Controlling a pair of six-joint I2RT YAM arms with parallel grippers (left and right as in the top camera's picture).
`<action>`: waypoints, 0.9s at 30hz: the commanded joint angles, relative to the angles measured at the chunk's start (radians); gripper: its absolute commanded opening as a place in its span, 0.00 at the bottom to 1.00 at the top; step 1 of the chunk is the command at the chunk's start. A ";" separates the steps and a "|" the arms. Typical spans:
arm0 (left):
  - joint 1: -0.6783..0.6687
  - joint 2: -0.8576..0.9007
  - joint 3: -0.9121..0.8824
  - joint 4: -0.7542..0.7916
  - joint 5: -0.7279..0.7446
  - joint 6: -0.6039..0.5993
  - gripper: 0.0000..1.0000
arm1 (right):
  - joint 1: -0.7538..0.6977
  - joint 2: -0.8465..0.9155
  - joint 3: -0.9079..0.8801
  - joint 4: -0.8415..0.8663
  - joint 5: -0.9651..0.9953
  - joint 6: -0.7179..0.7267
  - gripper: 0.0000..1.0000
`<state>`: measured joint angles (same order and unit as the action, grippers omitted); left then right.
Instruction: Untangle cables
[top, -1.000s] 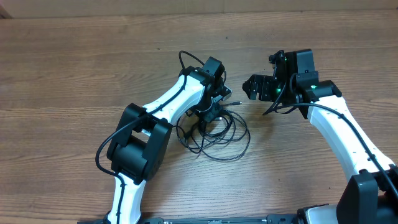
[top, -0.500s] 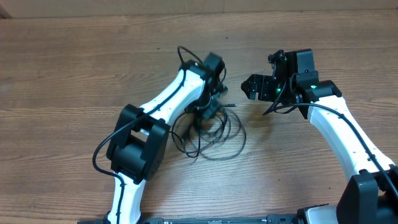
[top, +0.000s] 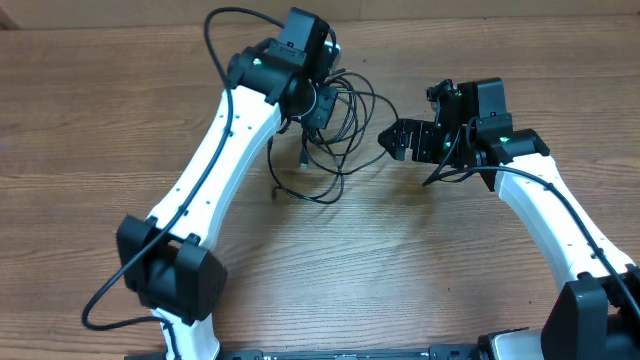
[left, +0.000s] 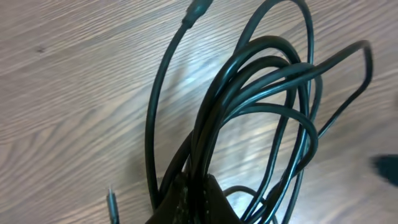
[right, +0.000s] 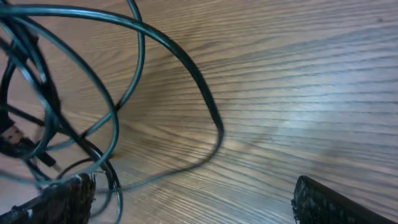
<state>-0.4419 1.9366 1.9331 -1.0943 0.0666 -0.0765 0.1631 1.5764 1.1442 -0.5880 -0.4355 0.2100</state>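
The cables are a tangle of thin black loops, and my left gripper is shut on the top of it at the far middle of the table. From there the loops hang down and trail onto the wood. In the left wrist view the cables fan out from between the shut left gripper, with one plug at the top and a thin tip lower left. My right gripper stands open just right of the bundle, holding nothing. In the right wrist view, loops of the cables lie by its left finger.
The wooden table carries nothing else that shows. The left arm's white links stretch diagonally from the near left edge. The right arm comes in from the near right corner. A thick black arm wire loops above the left wrist.
My left arm has swung toward the far side, carrying the cable bundle up and away from the table's middle. The right gripper has stayed in place with its jaws slightly wider.
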 joint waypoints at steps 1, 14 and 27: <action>-0.011 -0.028 0.020 -0.007 0.124 -0.041 0.04 | -0.007 0.000 0.002 0.025 -0.071 0.003 1.00; -0.023 -0.027 0.020 0.059 0.493 -0.108 0.04 | -0.007 0.000 0.002 0.093 -0.140 0.003 1.00; 0.039 -0.028 0.020 0.090 1.013 -0.107 0.04 | -0.007 0.002 0.002 0.009 0.081 0.002 1.00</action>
<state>-0.4416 1.9316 1.9335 -1.0103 0.8494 -0.1669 0.1570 1.5764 1.1442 -0.5667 -0.4358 0.2108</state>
